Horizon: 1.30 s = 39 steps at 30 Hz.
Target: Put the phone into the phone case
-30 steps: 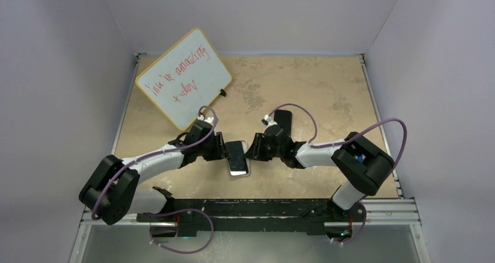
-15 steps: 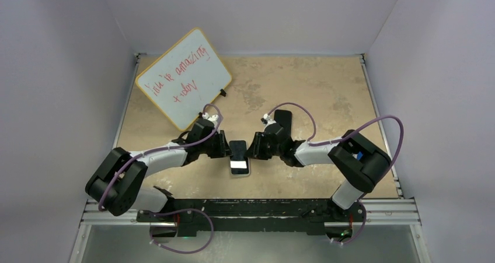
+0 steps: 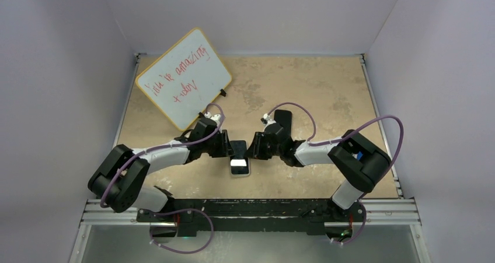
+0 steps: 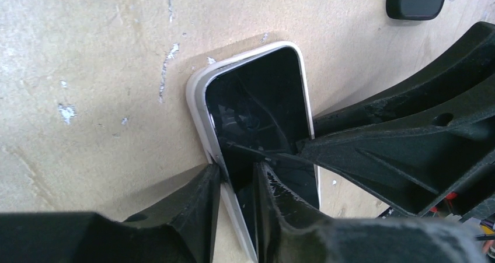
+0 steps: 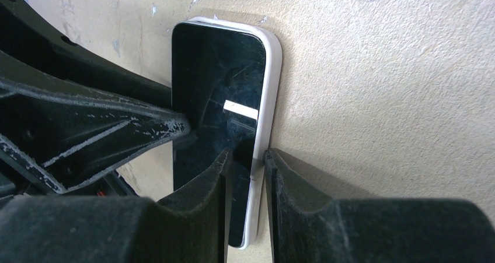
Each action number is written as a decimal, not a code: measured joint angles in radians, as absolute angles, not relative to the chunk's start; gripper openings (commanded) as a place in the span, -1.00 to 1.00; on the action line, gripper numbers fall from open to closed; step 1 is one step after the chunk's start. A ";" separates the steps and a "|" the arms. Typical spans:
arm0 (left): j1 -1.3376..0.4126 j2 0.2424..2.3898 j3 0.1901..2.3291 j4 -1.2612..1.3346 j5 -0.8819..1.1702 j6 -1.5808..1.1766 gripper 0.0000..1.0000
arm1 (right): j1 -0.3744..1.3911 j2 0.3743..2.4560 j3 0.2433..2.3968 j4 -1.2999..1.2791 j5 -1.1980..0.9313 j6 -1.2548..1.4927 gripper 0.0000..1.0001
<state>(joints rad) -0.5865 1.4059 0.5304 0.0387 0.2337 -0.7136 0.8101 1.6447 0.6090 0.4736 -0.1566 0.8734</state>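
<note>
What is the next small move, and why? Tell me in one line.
Probably press the left gripper down on the phone along its edge. The phone lies in the phone case, the right gripper straddling the opposite rim, but the left wrist view shows a strip of the case's inner wall beside the glass, so that side looks not fully seated.

Phone (image 3: 239,158) straightened; left fingers (image 4: 198,216) pressed in closer

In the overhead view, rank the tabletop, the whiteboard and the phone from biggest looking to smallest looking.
1. tabletop, by far the largest.
2. whiteboard, covering only the table's far left corner.
3. phone, clearly the smallest.
No two of them look close in size.
</note>
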 measured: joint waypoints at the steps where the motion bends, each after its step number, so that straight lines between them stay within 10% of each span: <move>1: -0.591 1.406 0.535 0.032 0.228 -0.714 -0.30 | 0.810 1.645 0.609 0.474 -0.156 0.873 -0.39; 15: -0.618 1.368 0.565 -0.093 0.210 -0.714 -0.36 | 0.810 1.631 0.606 0.468 -0.147 0.874 -0.29; 27: -0.617 1.369 0.563 -0.091 0.210 -0.719 -1.00 | 0.810 1.617 0.598 0.455 -0.145 0.874 -0.33; 39: -0.598 1.382 0.510 0.004 0.240 -0.775 -0.92 | 0.809 1.623 0.597 0.465 -0.158 0.879 -0.30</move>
<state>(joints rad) -0.5976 1.3819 0.5102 0.0040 0.2401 -0.7753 0.8093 1.6234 0.5968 0.4652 -0.1577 0.8791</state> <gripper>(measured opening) 0.025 0.336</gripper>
